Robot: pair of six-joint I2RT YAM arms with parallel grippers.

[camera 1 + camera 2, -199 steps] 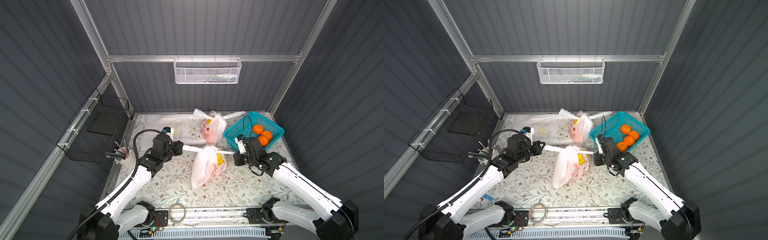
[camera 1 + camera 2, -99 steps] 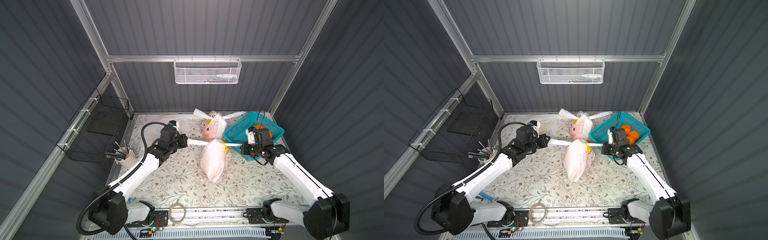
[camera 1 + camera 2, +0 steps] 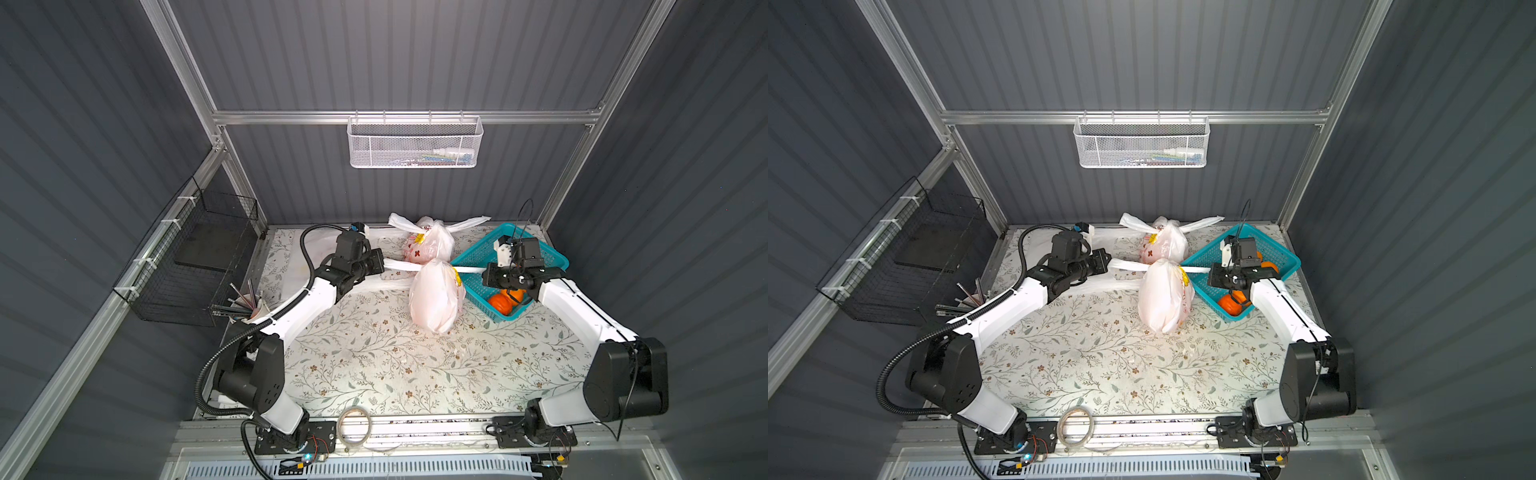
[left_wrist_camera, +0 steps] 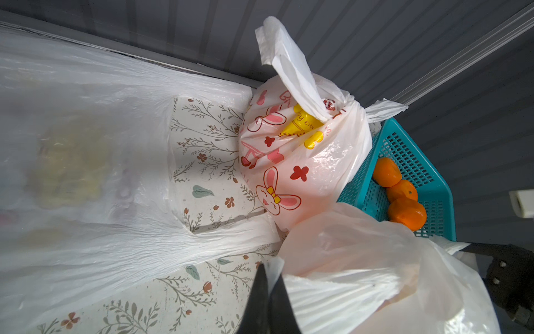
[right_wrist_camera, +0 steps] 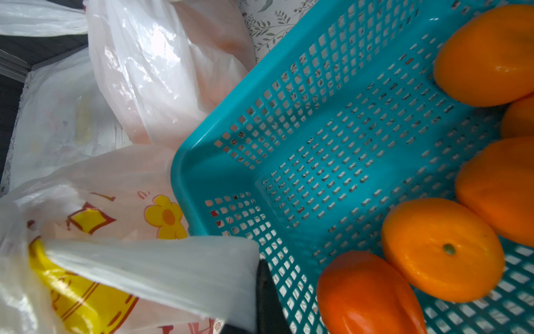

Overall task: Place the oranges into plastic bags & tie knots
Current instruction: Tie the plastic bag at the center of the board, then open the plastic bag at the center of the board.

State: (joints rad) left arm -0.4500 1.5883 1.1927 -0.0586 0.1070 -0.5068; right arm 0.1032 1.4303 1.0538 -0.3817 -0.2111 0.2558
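Your left gripper point(image 3: 381, 266) and right gripper point(image 3: 487, 275), each clenched on a taut handle strip point(image 3: 399, 266), have carried the bag point(image 3: 434, 301) rearward toward the basket point(image 3: 478, 253); tying looks nearly finished.

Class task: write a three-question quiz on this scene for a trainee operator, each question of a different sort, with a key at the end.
1. True or false: the left claw and right claw are each shut on a handle strip of the front bag.
2. Where are the loose oranges? A) in the teal basket B) on the tablecloth C) in the white wire basket
3. Fill in: the rear bag, free of both claws, has its handles tied in a ___.
Key: 1 true; 2 A; 3 knot.
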